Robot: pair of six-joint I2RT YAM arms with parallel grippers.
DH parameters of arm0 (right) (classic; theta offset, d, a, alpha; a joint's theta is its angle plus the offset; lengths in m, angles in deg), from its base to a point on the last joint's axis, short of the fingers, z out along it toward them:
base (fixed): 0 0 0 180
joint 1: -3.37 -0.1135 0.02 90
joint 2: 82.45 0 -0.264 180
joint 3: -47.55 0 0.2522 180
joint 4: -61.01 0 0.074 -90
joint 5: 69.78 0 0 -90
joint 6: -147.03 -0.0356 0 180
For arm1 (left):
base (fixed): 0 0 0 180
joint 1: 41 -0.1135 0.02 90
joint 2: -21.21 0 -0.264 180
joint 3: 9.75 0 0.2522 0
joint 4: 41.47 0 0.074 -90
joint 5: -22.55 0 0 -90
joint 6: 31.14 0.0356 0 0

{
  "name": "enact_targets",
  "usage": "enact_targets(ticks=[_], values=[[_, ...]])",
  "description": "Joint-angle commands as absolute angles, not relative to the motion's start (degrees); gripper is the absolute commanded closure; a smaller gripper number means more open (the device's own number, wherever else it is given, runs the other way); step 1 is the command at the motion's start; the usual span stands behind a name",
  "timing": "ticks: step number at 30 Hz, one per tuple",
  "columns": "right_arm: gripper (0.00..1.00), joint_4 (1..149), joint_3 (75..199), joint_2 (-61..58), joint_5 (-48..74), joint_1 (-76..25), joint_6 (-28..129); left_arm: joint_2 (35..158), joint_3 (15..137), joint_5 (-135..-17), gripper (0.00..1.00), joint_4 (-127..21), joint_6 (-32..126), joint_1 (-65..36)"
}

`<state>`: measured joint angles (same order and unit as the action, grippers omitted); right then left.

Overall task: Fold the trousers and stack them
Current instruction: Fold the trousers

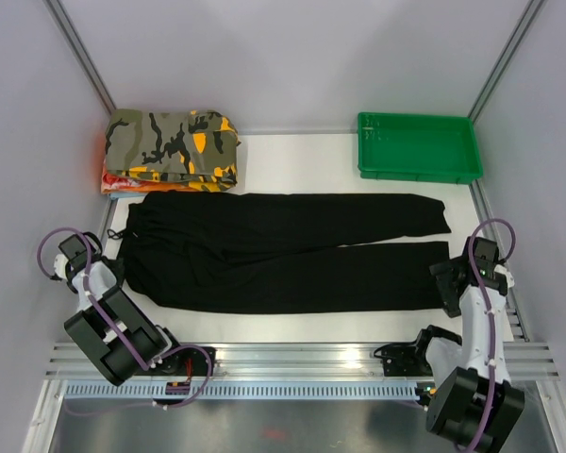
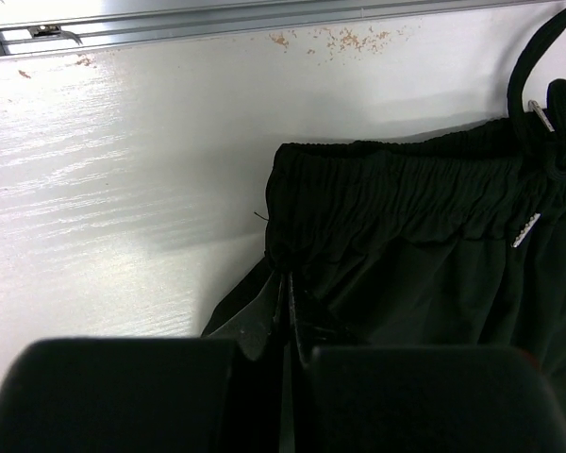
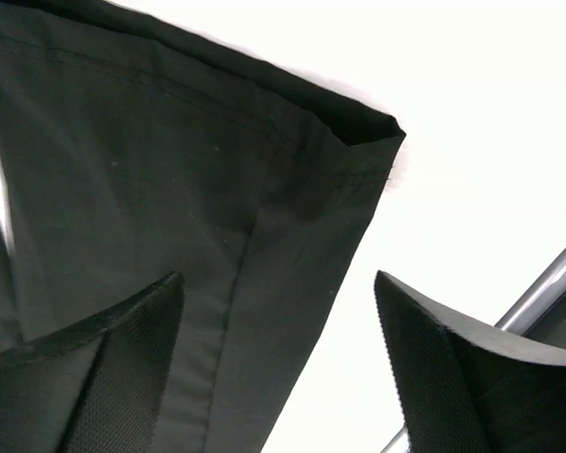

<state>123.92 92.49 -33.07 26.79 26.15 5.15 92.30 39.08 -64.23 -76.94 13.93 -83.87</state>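
The black trousers (image 1: 283,250) lie flat across the table, waistband to the left and both legs running to the right. My left gripper (image 1: 113,274) is at the near left corner of the waistband. In the left wrist view its jaws (image 2: 291,283) are shut on the trousers (image 2: 406,245) just below the gathered elastic. My right gripper (image 1: 450,283) is at the hem of the near leg. In the right wrist view it (image 3: 276,278) is open, with the leg's hem corner (image 3: 151,179) lying between and ahead of the fingers.
A folded camouflage garment (image 1: 173,149) sits on an orange one at the back left. A green tray (image 1: 418,146) stands at the back right. An aluminium rail (image 1: 292,359) runs along the near edge. The waistband drawstring (image 2: 538,57) loops out onto the table.
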Motion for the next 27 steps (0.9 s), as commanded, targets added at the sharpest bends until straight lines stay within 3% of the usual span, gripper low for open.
enact_targets(ticks=[1,4,11,18,24,27], values=[[0.17,124.2,92.2,-39.4,30.1,26.3,2.4,91.3,38.9,-66.0,0.98,-76.7,11.5,-84.2],[0.16,123.6,90.5,-40.1,30.1,26.3,2.1,91.4,39.0,-67.2,0.98,-76.1,11.2,-84.3],[0.13,119.8,89.4,-27.2,25.4,26.3,2.8,92.1,39.7,-69.9,0.98,-75.7,11.3,-86.7],[0.17,116.6,87.6,-18.7,26.4,26.3,4.3,93.2,39.8,-71.3,0.98,-75.4,11.4,-87.8],[0.24,114.4,87.5,-17.5,29.4,26.3,4.2,94.3,39.9,-72.5,0.98,-74.7,11.5,-88.7],[0.33,112.6,86.6,-17.8,29.8,26.3,3.5,94.6,39.8,-72.9,0.98,-74.5,11.4,-89.2]])
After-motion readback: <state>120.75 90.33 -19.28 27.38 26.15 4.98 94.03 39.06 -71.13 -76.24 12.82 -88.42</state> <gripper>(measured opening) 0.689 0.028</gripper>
